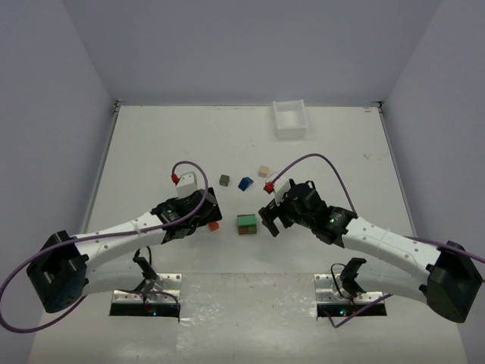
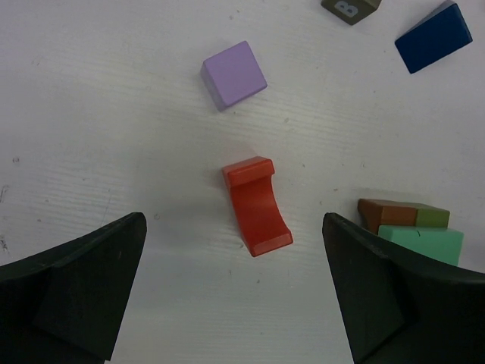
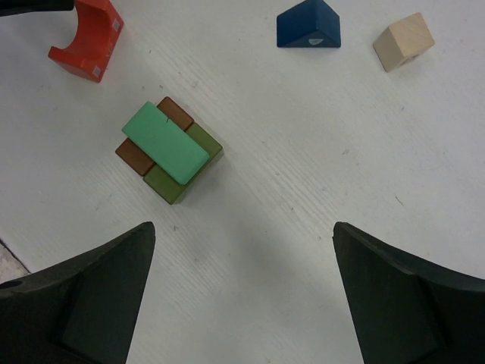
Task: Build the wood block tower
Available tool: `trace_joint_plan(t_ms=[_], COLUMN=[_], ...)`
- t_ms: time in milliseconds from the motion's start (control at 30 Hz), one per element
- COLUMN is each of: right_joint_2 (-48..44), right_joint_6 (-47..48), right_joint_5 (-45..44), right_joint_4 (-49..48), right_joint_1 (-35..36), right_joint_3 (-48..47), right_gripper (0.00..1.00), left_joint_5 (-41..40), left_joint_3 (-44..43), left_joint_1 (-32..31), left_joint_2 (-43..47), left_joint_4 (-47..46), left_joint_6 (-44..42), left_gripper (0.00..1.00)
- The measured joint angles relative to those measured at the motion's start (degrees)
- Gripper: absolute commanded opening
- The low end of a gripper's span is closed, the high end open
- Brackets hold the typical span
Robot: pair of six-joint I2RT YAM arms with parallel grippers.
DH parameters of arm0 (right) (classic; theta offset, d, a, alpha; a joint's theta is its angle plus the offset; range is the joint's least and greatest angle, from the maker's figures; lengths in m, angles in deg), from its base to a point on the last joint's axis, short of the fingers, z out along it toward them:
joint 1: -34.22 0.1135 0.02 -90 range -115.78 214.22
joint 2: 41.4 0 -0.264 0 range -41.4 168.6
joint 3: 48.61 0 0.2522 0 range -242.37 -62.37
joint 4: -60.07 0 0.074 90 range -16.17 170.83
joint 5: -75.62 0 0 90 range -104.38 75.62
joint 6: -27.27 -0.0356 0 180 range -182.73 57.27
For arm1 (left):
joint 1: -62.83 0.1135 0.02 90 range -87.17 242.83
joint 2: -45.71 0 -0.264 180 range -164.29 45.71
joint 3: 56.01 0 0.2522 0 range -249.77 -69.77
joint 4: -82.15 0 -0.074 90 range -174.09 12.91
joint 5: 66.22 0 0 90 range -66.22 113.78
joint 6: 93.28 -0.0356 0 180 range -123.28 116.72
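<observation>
1. Left gripper (image 2: pixel 232 236): fingers spread wide, nothing held; under the gap, a red-orange arch block (image 2: pixel 258 208) lying on the table (image 1: pixel 151 144).
2. Right gripper (image 3: pixel 242 231): likewise wide apart and empty, over bare table.
3. Tower, low for now: green bar (image 3: pixel 165 142) flat across a brown block (image 3: pixel 132 155) and an olive block (image 3: pixel 167 189), between the two grippers.
4. Loose and apart, farther out: purple cube (image 2: pixel 234 74), blue roof-shaped block (image 3: pixel 309 24), beige cube (image 3: pixel 404 41), dark lettered cube (image 2: pixel 348 7).
5. White tray (image 1: pixel 291 133) near the far edge.
</observation>
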Motion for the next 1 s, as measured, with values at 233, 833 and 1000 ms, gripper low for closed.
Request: trace_joint_plan(t_ms=[233,833,1000], right_joint_2=[-0.77,0.27,0.98], right_joint_6=[-0.39,-0.39,-0.39], right_joint_5=[-1.43,-2.85,-3.08], right_joint_4=[-0.23,-1.07,-1.26], right_joint_1=[0.00,0.00,0.00], right_joint_3=[1.63,1.71,1.71], right_gripper=[0.99,0.99,0.99], left_joint_5=[-0.31,-2.82,-2.87], left_joint_3=[-3.10,-4.38,-4.43], left_joint_1=[-0.01,1.58,1.80], left_joint_2=[-11.06,-20.08,-20.99], left_joint_4=[-1.09,-3.58,-4.15], left_joint_6=[2.74,6.72,7.14], left_gripper=[0.87,0.52,0.13])
